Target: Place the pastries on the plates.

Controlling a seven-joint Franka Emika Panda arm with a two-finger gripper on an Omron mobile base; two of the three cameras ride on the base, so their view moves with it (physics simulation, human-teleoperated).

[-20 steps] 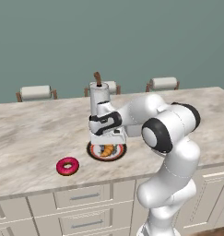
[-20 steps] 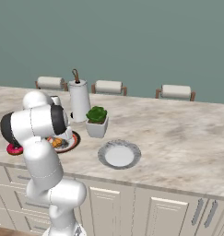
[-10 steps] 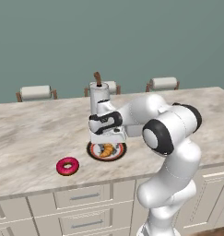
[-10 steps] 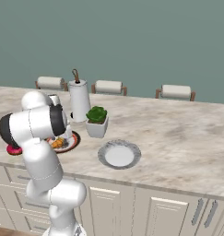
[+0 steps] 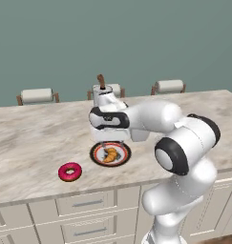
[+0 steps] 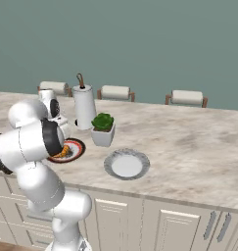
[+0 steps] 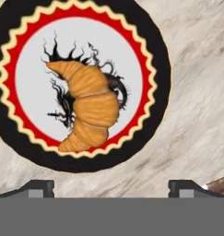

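Note:
The golden croissant (image 7: 88, 108) lies free in the white patterned centre of the dark-rimmed, red-edged plate (image 7: 155, 55). My gripper (image 7: 111, 189) hovers just above it, open, its fingertips (image 7: 37, 186) spread wide with nothing between them. From the left base view the gripper (image 5: 111, 144) hangs over the plate (image 5: 96, 155) and croissant (image 5: 110, 154). On the bare counter left of that plate, near the front edge, lies the pink-frosted donut (image 5: 69, 171). The plain white-grey plate (image 6: 126, 164) sits unoccupied to the right of the dark-rimmed plate (image 6: 76, 147).
A white paper towel holder (image 6: 84, 107) and a white square plant pot (image 6: 103, 131) stand just behind and between the plates. Several stool backs (image 5: 37, 96) line the counter's far side. The counter's front edge (image 5: 65, 195) runs close to the donut.
The jaws have opened wide and let go of the croissant, which now rests on the dark-rimmed plate. The arm has lifted up from the plate.

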